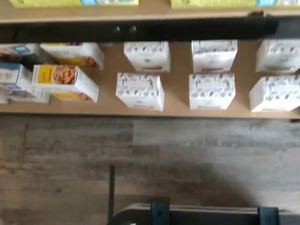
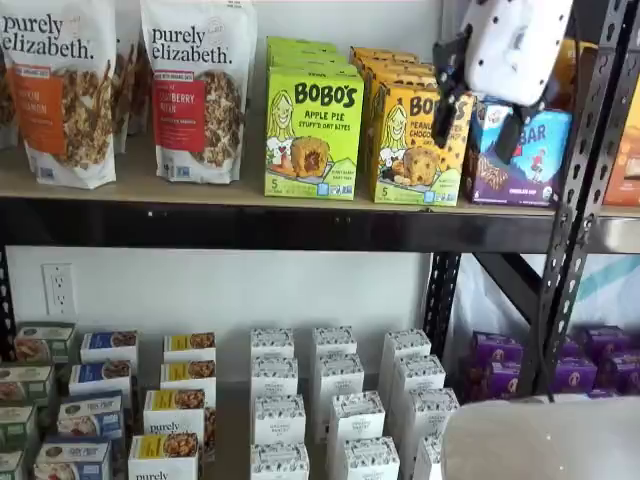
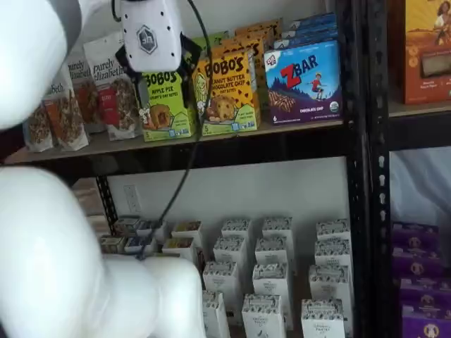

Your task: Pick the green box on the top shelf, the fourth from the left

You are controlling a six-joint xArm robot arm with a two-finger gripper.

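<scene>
The green box [image 2: 313, 130], a lime-green Bobo's Apple Pie box, stands upright at the front of the top shelf [image 2: 200, 226], with more green boxes behind it. It also shows in a shelf view [image 3: 168, 107] on the shelf board [image 3: 232, 134]. My gripper [image 2: 478, 108] hangs in the air in front of the shelf and holds nothing. Its two black fingers [image 2: 447, 80] stand apart, so it is open. In a shelf view the gripper [image 3: 156, 70] overlaps the top of the green box. The wrist view shows the lower level, the floor and the front edge of the top shelf with its boxes.
Two Purely Elizabeth bags [image 2: 195, 90] stand left of the green box. A yellow-orange Bobo's box [image 2: 415, 140] and a blue ZBar box [image 2: 520, 160] stand right of it. White cartons [image 1: 140, 91] fill the lower level. A black upright [image 2: 580, 180] stands at the right.
</scene>
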